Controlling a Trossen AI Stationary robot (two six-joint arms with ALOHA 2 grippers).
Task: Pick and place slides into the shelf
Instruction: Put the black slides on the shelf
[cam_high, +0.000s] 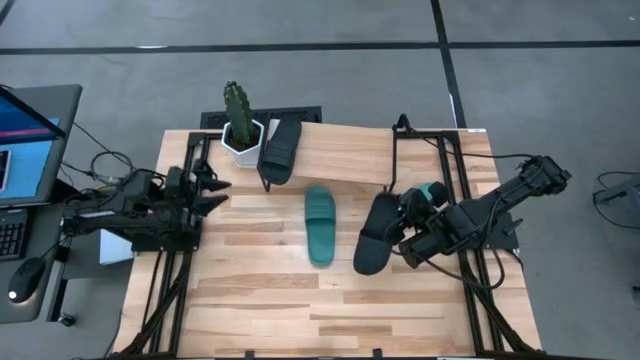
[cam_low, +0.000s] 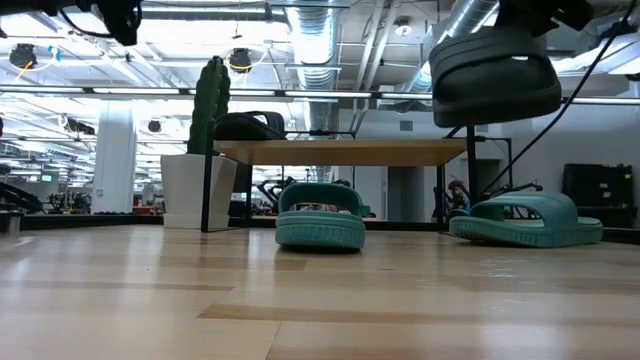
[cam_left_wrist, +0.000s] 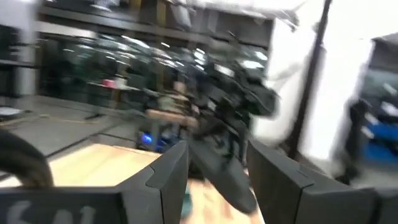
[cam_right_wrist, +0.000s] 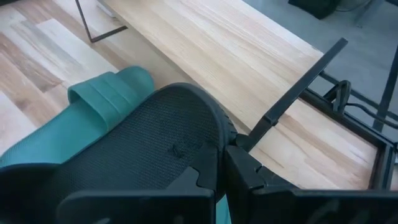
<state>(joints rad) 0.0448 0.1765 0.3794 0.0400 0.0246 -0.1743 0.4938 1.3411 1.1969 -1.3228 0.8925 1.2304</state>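
One black slide (cam_high: 374, 236) is lifted above the table at my right gripper (cam_high: 404, 228), which is shut on it; the low view shows this black slide (cam_low: 495, 72) high above the board. A teal slide (cam_high: 320, 226) lies flat mid-table. A second teal slide (cam_high: 432, 190) lies partly hidden under the right arm, also seen on the table as the teal slide (cam_low: 525, 220). The other black slide (cam_high: 280, 150) rests on the shelf (cam_high: 350, 155) at its left end. My left gripper (cam_high: 216, 192) hovers open at the table's left side. My right gripper holds the black slide by its side edge (cam_right_wrist: 208, 146), pinched between the two fingers (cam_right_wrist: 249, 171). It comes at the slide from the table's right side, across its length. The slide is lifted clear and tilted, above the second teal slide (cam_right_wrist: 93, 115).
A cactus in a white pot (cam_high: 238, 128) stands at the shelf's left end beside the black slide. Thin black frame rods (cam_right_wrist: 292, 93) edge the shelf. Bare board lies to the right of the shelved slide (cam_right_wrist: 236, 56). A laptop (cam_high: 25, 140) sits off the table's left.
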